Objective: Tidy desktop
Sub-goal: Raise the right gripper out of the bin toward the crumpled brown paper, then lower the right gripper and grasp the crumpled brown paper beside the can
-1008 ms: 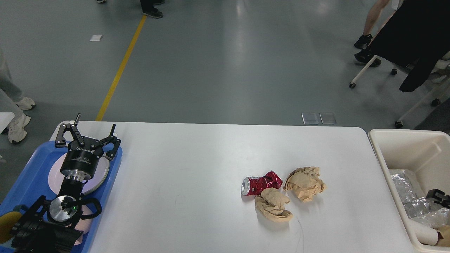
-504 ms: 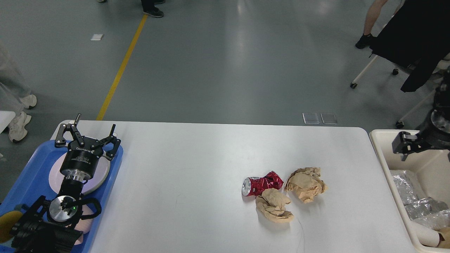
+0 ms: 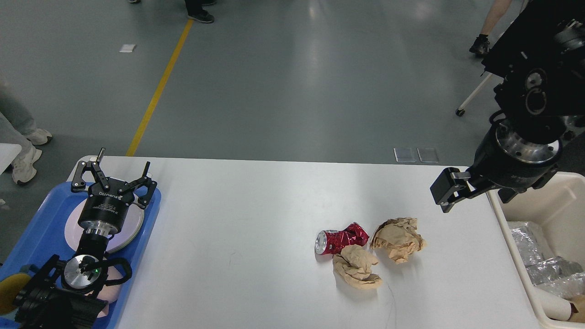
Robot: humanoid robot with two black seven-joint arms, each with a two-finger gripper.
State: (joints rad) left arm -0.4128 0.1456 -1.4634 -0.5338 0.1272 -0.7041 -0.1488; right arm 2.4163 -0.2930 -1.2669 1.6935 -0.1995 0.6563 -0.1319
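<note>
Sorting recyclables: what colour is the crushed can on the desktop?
Red body with a silver top, seen in the head view: the crushed can.

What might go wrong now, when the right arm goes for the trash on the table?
1. The crushed red can and the near paper wad appear to touch, so a grasp on one may drag the other.
2. The right gripper hangs near the cream bin rim and may knock it.
3. A light paper wad may slip from the fingers onto the desktop.
</note>
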